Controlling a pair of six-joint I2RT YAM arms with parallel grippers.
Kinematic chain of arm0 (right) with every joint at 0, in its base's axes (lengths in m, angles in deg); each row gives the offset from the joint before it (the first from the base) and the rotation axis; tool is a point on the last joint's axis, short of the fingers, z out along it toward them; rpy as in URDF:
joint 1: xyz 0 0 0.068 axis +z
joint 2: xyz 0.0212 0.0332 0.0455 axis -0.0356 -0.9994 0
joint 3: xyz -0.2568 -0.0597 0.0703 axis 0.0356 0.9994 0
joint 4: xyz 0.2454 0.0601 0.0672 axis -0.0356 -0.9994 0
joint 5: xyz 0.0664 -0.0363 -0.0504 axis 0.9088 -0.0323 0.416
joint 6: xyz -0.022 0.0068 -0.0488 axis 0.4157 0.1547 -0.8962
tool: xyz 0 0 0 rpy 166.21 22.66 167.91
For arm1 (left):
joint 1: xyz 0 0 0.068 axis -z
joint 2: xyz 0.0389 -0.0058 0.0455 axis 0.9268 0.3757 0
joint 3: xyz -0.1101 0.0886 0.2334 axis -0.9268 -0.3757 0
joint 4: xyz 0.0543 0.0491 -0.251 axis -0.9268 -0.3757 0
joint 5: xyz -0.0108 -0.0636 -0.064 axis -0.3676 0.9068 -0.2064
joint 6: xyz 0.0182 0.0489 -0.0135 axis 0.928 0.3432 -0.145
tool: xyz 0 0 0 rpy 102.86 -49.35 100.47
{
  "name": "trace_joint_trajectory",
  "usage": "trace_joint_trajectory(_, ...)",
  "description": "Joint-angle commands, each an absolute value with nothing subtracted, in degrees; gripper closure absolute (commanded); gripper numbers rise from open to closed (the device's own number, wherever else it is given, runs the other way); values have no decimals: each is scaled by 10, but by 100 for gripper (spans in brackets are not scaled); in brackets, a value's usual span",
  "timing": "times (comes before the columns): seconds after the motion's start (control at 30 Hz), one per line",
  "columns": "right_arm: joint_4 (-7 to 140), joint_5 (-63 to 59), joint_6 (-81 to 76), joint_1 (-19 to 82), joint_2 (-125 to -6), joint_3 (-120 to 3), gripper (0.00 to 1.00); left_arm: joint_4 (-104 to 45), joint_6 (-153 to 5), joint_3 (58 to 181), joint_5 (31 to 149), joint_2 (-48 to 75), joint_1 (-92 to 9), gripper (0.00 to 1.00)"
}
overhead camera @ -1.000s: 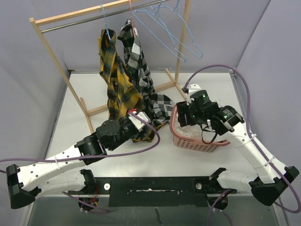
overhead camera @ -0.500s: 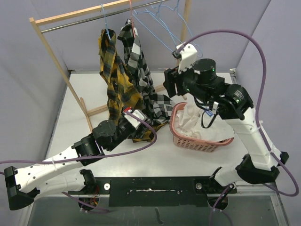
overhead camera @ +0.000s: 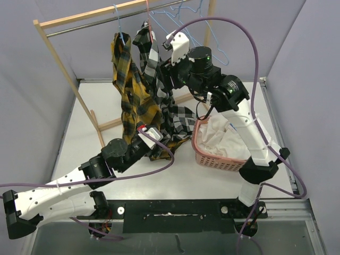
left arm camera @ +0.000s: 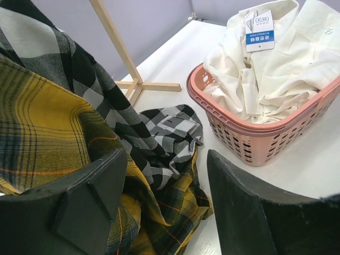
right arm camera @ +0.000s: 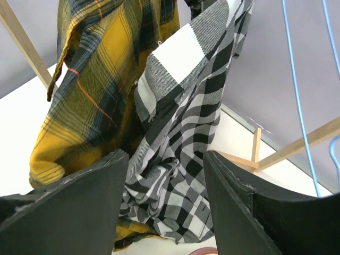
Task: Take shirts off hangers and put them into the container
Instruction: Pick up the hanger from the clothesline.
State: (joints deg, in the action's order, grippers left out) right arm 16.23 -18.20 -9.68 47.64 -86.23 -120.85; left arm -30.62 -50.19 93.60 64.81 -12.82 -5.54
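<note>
A yellow-and-black plaid shirt [overhead camera: 127,90] hangs from a light blue hanger [overhead camera: 120,26]. Beside it, a black-and-white check shirt [overhead camera: 155,66] hangs from a pink-red hanger [overhead camera: 148,16]. Both hems pool on the table. My left gripper [overhead camera: 150,136] is low by those hems, open, with plaid cloth [left arm camera: 42,127] and check cloth [left arm camera: 164,127] ahead of its empty jaws [left arm camera: 166,159]. My right gripper [overhead camera: 166,68] is raised against the check shirt [right arm camera: 191,106], open [right arm camera: 166,156], gripping nothing. The pink container [overhead camera: 212,159] holds a white shirt [overhead camera: 220,135].
The wooden rack [overhead camera: 69,21] with its metal rail spans the back, its feet on the table [overhead camera: 183,98]. Empty light blue hangers [overhead camera: 215,50] hang at its right end, close behind my right arm. The basket [left arm camera: 249,141] stands right of the pooled hems.
My right arm rose out of the basket and swung up and left to the check shirt. My left gripper drew back slightly toward the near left. Both jaws stayed open.
</note>
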Motion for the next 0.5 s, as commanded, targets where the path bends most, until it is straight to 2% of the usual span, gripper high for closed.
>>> trace_joint_trajectory(0.0, 211, -138, -90, 453, -877, -1227, 41, -255, -490, 941, 656, -147, -53, 40)
trace_joint_trajectory(0.13, 229, -101, -66, 427, -883, -1198, 43, -256, -489, 941, 657, -150, -52, 40)
trace_joint_trajectory(0.23, 246, -78, -52, 413, -883, -1176, 48, -254, -488, 940, 657, -154, -52, 40)
trace_joint_trajectory(0.47, 249, -69, -37, 410, -893, -1169, 53, -255, -486, 940, 656, -157, -51, 40)
